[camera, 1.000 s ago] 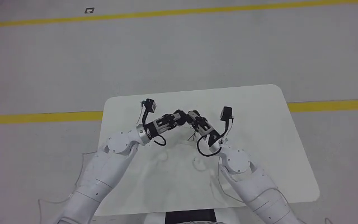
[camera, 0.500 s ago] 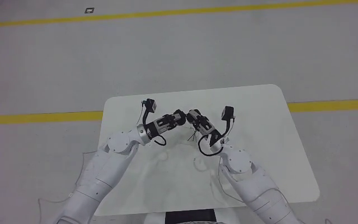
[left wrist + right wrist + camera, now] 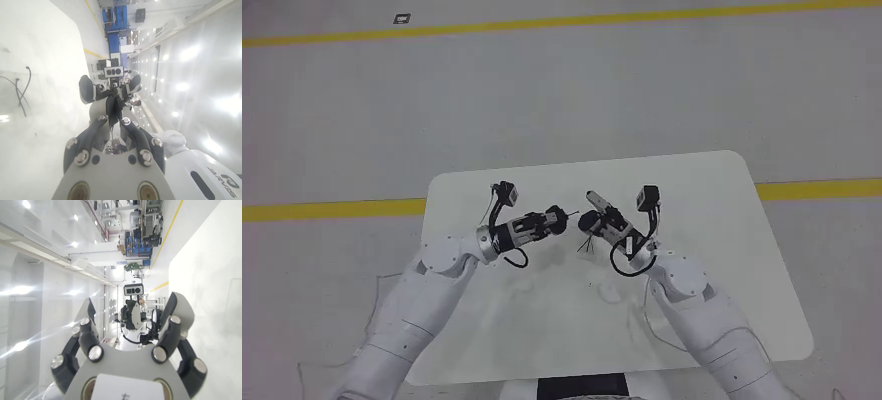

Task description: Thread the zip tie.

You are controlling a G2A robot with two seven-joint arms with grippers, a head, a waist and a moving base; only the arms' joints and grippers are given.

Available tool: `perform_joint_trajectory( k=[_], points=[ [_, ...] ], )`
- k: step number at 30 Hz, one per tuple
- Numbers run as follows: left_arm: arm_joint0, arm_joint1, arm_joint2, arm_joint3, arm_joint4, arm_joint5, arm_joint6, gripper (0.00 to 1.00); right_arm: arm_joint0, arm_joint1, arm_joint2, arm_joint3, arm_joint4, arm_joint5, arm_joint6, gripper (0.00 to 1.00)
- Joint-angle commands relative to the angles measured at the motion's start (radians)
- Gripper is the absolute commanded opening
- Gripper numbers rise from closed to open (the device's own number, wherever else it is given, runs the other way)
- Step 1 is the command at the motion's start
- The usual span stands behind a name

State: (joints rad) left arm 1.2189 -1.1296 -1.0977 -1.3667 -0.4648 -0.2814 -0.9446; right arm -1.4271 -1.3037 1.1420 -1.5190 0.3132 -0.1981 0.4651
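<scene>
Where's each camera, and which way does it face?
Top view: above the arms, looking down on the table; both arms show.
Left wrist view: on that wrist, looking past its left gripper, shut on a zip tie, at the right gripper.
Right wrist view: on that wrist, looking between its open fingers at the left gripper.
Shared: wrist views face each other; top and left wrist views show loose zip ties.

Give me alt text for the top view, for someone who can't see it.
Two robot arms over a white table, grippers facing each other a little apart. The left gripper is shut on a thin black zip tie, the right gripper open; loose zip ties lie on the table between the arms.
</scene>
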Motion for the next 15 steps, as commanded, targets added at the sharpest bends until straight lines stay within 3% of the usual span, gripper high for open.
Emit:
perform_joint_trajectory(
  k=[1,12,15],
  points=[
    [-0.003,0.005,-0.007,-0.002,0.018,0.018,-0.034,0.00,0.000,0.000,0.000,0.000,-0.001,0.000,-0.002,1.00],
    [-0.001,0.006,-0.008,0.000,0.021,0.025,-0.015,0.00,-0.002,0.000,-0.002,-0.002,0.010,0.000,0.008,1.00],
    [-0.003,0.013,-0.027,0.024,-0.026,0.036,-0.082,0.00,0.007,0.007,0.015,0.025,0.067,-0.008,0.144,1.00]
  ],
)
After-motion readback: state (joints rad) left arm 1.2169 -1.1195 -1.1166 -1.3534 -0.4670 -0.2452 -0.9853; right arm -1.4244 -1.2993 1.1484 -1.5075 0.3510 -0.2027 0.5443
